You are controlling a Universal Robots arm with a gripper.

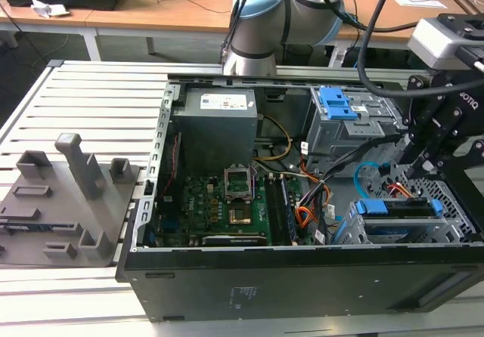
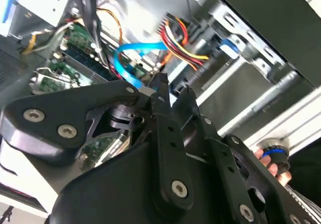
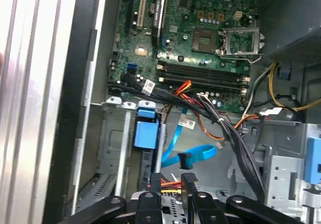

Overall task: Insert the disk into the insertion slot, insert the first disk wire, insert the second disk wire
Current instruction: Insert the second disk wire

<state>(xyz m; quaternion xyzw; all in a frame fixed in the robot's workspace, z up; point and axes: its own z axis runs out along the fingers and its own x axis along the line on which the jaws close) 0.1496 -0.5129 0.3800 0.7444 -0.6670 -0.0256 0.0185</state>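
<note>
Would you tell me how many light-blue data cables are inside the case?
1: the light-blue data cable curls inside the case just beyond the hand; others may be hidden.

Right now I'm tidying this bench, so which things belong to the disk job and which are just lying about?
Job in hand: disk; insertion slot; first disk wire; second disk wire; gripper, beside the wires.

Lying about: grey fixture block; taller cage with blue latch; motherboard.
</note>
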